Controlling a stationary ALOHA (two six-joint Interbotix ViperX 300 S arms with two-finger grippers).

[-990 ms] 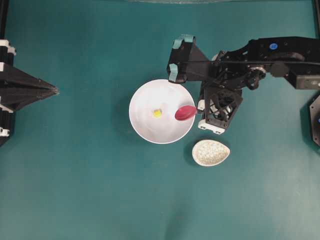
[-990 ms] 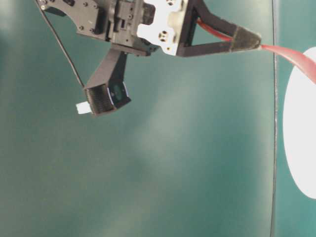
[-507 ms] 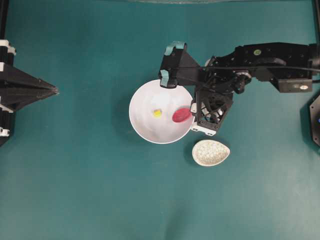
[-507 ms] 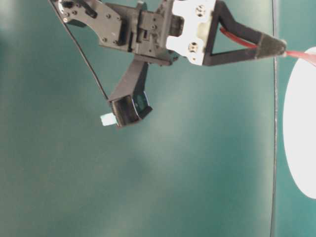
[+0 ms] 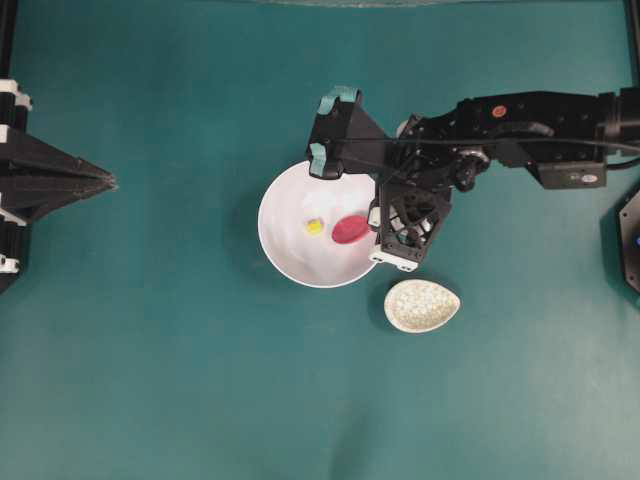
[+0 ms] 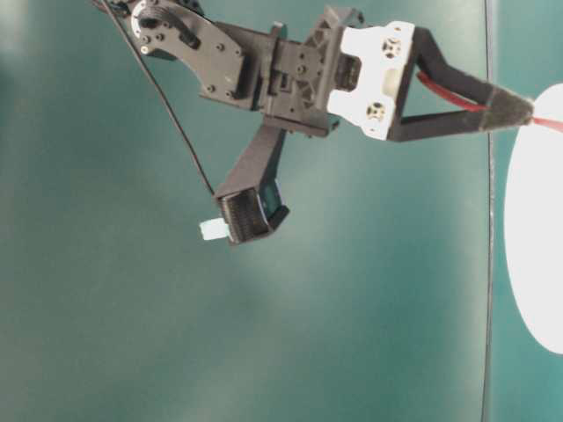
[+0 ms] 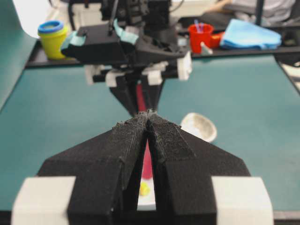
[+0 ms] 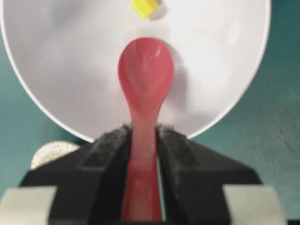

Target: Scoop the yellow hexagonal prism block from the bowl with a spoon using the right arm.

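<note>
The white bowl (image 5: 290,255) sits mid-table with the tiny yellow hexagonal prism block (image 5: 314,227) inside it. My right gripper (image 5: 375,222) is at the bowl's right rim, shut on the handle of the pink-red spoon (image 5: 350,228). The scoop lies low inside the bowl, just right of the block. In the right wrist view the spoon (image 8: 146,75) points at the block (image 8: 144,8), a short gap apart, over the bowl (image 8: 70,61). My left gripper (image 5: 108,182) rests shut and empty at the far left.
A speckled egg-shaped rest (image 5: 422,305) lies just below-right of the bowl. Beyond the table's far edge stand a yellow cup (image 7: 52,38), a red cup (image 7: 199,37) and a blue cloth (image 7: 251,36).
The right arm has moved left and lower. The spoon's scoop went from the bowl's right rim into the bowl, closer to the yellow block. The left arm stayed still.
</note>
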